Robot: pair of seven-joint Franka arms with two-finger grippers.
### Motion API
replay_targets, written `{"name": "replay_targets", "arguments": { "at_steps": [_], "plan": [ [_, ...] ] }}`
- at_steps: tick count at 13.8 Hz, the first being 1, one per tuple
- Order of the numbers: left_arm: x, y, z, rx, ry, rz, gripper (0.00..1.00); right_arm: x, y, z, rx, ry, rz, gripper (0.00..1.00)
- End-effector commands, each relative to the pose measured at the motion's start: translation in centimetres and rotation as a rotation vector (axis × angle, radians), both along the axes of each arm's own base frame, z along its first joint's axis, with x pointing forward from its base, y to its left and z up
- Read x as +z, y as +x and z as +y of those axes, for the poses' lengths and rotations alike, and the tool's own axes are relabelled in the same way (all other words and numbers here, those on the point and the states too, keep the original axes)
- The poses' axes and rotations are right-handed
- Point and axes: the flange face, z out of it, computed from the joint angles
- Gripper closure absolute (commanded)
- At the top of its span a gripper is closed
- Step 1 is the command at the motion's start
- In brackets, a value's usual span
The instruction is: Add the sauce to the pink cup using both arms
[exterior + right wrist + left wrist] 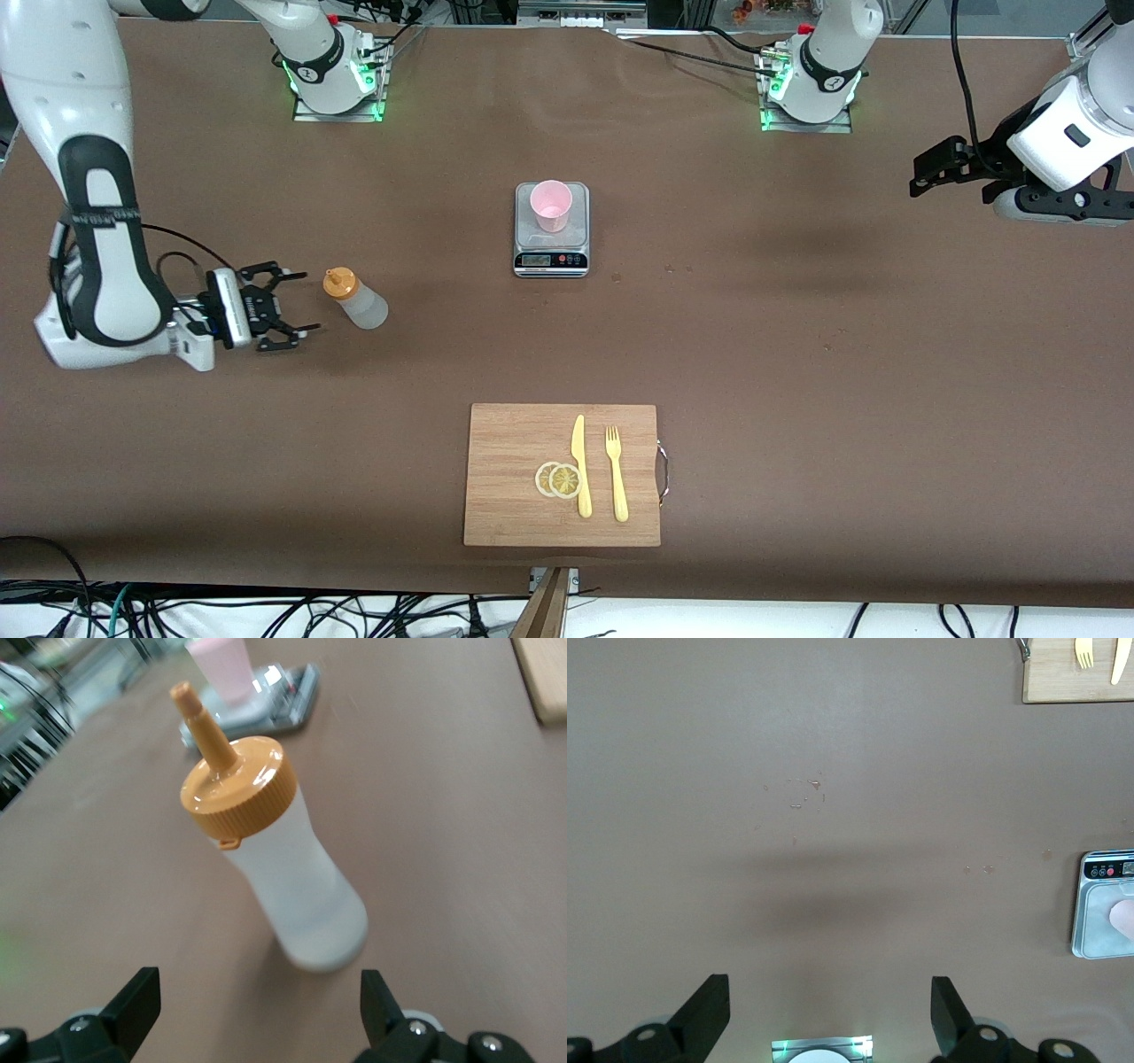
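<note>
At the middle left of the front view, the right gripper (285,307) hangs low over the brown table (797,354) with its two black fingers spread apart and nothing between them — released. Just beside its fingertips stands the sauce (356,299), a whitish squeeze bottle with an orange nozzle cap, upright on the table and clear of the fingers. In the right wrist view the same bottle (279,859) fills the centre of the frame, with the two fingertips (137,1005) showing at the bottom edge on either side of it, not touching it.

Further out, at the upper centre of the front view, the pink cup (551,206) stands upright on a small grey scale (551,250). At the lower centre lies a wooden cutting board (514,478) — on it two lemon slices (559,479), a yellow knife (580,465) and a yellow fork (616,474) side by side.

At the upper right of the front view, the left gripper (930,173) waits in the air over the left arm's end of the table. The left wrist view shows its fingers (707,1010) held wide apart over bare table, with the scale at that frame's right edge.
</note>
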Motion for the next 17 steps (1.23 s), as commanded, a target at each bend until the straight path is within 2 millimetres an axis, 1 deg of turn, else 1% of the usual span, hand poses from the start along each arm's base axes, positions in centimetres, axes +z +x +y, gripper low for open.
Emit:
{"name": "replay_targets", "arguments": {
  "at_steps": [1,3,4,6,7,8,9,10,12,13,14,15,16,17],
  "plan": [
    [0.2,-0.1,-0.1,-0.015,0.015,-0.002,0.00,9.2,-0.3,1.1,-0.125,-0.256,0.018,0.00],
    [0.2,-0.1,-0.1,-0.014,0.015,-0.002,0.00,13.5,-0.4,1.7,-0.271,-0.445,0.053,0.00],
    [0.2,-0.1,-0.1,-0.012,0.015,-0.002,0.00,15.2,-0.4,2.4,-0.337,-0.533,0.049,0.00],
    [0.2,-0.1,-0.1,-0.014,0.015,-0.002,0.00,18.6,-0.7,4.4,-0.481,-0.707,0.040,0.00],
    [0.2,-0.1,-0.1,-0.014,0.013,-0.002,0.00,20.3,-1.0,5.6,-0.584,-0.782,0.048,0.00],
    [0.2,-0.1,-0.1,-0.014,0.015,-0.002,0.00,21.6,-1.4,5.9,-0.711,-0.836,0.076,0.00],
    [0.2,-0.1,-0.1,-0.014,0.013,-0.002,0.00,23.0,-1.7,7.3,-0.811,-0.875,0.084,0.00],
    [0.2,-0.1,-0.1,-0.014,0.013,-0.002,0.00,23.9,-1.9,7.2,-0.945,-0.916,0.113,0.00],
    [0.2,-0.1,-0.1,-0.012,0.014,0.000,0.00,26.0,-2.9,6.8,-1.211,-0.969,0.227,0.00],
    [0.2,-0.1,-0.1,-0.012,0.013,-0.002,0.00,27.4,-3.7,6.4,-1.304,-0.987,0.277,0.00],
    [0.2,-0.1,-0.1,-0.012,0.015,-0.002,0.00,28.6,-4.1,6.2,-1.375,-0.995,0.308,0.00],
    [0.3,0.0,-0.1,-0.012,0.013,-0.003,0.00,30.7,-4.4,6.0,-1.477,-0.990,0.313,0.00],
    [0.2,-0.1,-0.1,-0.012,0.013,-0.002,0.00,32.3,-4.5,5.4,-1.535,-0.992,0.310,0.00],
    [0.2,-0.1,-0.1,-0.014,0.013,-0.002,0.00,33.5,-4.5,5.1,-1.546,-0.984,0.311,0.00]
  ]
}}
